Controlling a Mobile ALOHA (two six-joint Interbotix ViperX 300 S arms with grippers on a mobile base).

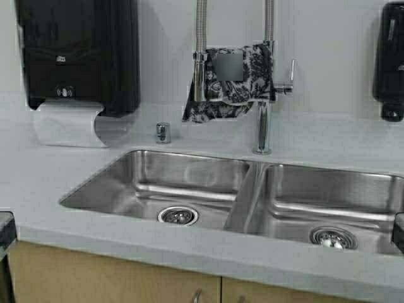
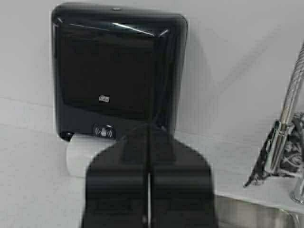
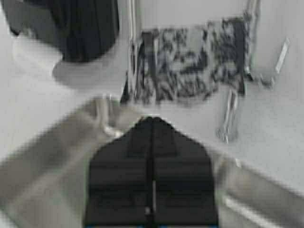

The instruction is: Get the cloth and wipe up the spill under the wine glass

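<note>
cloth (image 1: 230,83) on faucet (image 1: 263,113) | behind sink (image 1: 189,165) | towel dispenser (image 1: 79,53) far left

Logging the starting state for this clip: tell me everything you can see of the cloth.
The cloth is a limp white fabric printed with a dark floral pattern. It hangs draped over the faucet hardware at the wall behind the double sink, bunched in folds, one corner drooping above the counter behind the left basin. It shows in both wrist views. Neither gripper touches it: the left gripper and the right gripper are shut and well short of it.
</note>
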